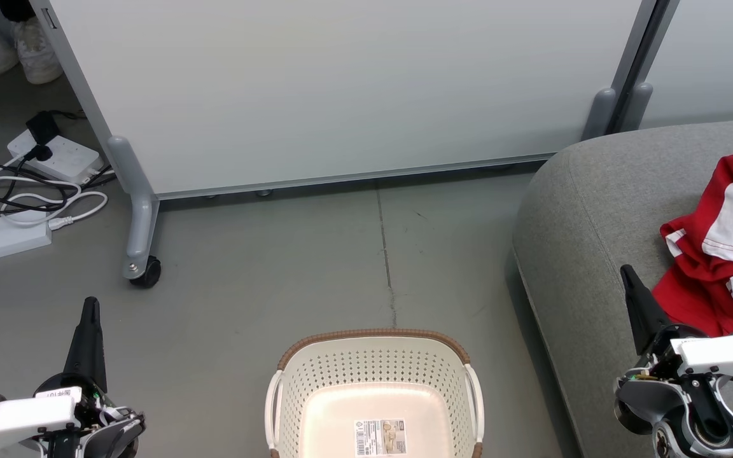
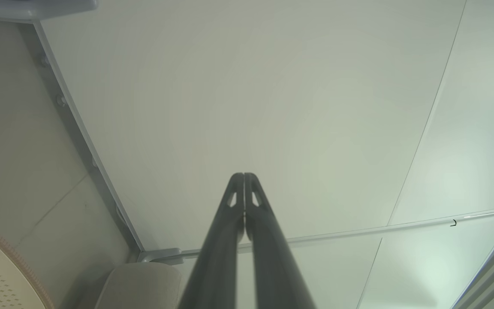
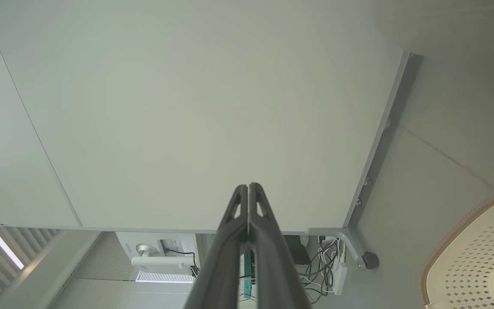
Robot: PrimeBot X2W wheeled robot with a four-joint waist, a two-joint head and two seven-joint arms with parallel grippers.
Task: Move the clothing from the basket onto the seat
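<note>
Noting the clothing (image 1: 713,254) lying heaped on the seat (image 1: 583,210), right of the basket (image 1: 373,334), just beside the right gripper (image 1: 625,272). Holding it and the left gripper (image 1: 91,304), left of the basket, pinched shut, empty. Judging the basket bare.

Dark, slender left end effector (image 1: 90,308) and right end effector (image 1: 627,275) sit low, jaws pressed together, empty.

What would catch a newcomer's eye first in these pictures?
The red and white clothing heaped on the grey sofa at the right stands out most. Below centre, the cream basket sits on the floor with nothing in it. The left gripper and right gripper flank it, both shut and holding nothing.
</note>
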